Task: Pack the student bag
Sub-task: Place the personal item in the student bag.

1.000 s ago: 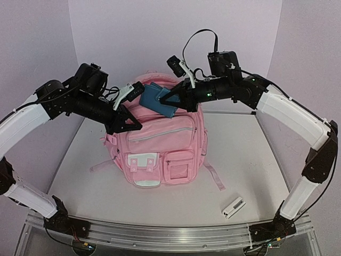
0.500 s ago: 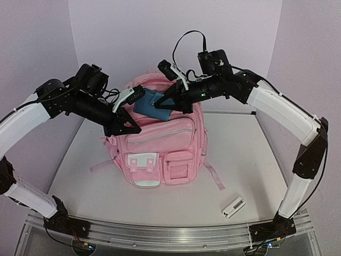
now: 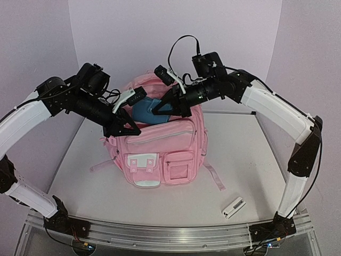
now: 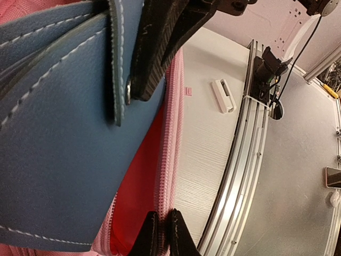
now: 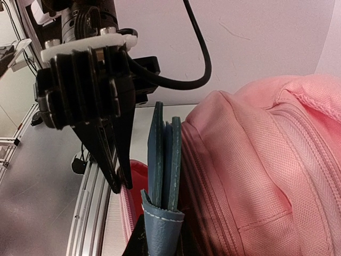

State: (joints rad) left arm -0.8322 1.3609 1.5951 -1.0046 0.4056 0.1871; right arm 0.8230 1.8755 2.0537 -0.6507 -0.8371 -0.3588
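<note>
The light-pink student bag (image 3: 160,154) stands upright mid-table, its top compartment held open. My left gripper (image 3: 128,127) is shut on the bag's front zipper edge (image 4: 162,213), pulling it forward; the red lining (image 4: 139,192) shows inside. My right gripper (image 3: 162,109) is shut on a blue leather notebook (image 3: 144,111) and holds it half inside the opening. In the right wrist view the notebook (image 5: 165,160) stands edge-on between the left gripper's fingers (image 5: 114,160) and the bag's pink back wall (image 5: 256,176). In the left wrist view the notebook (image 4: 58,133) fills the left side.
A small white device (image 3: 233,207) lies on the table at the front right, also in the left wrist view (image 4: 224,95). The aluminium rail (image 3: 160,229) runs along the near edge. Shoulder straps (image 3: 213,177) trail beside the bag.
My right gripper has moved left and down, carrying the blue notebook from above the bag into its open top. My left gripper has held the zipper edge in place.
</note>
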